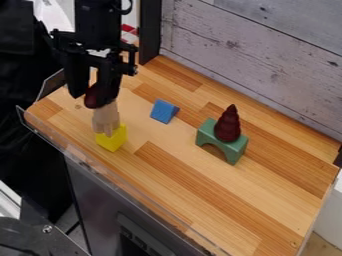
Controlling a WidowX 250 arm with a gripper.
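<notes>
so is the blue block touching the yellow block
Apart. The camera view shows bare wooden tabletop between the blue block and the yellow block, with a plain gap separating their nearest sides.

We are seeing a matt black, plastic-looking gripper (pixel 97 93). Below it, we are noting smooth, painted-looking finishes on the yellow block (pixel 111 139). Farther out from it, we are finding a matt green arch (pixel 234 148) and a ridged, slightly glossy dark red cone (pixel 228 125). Beneath them all, smooth, grained wood is covering the counter (pixel 194 182); beyond the gripper, the wall (pixel 254 47) is looking like rough, weathered boards.
</notes>
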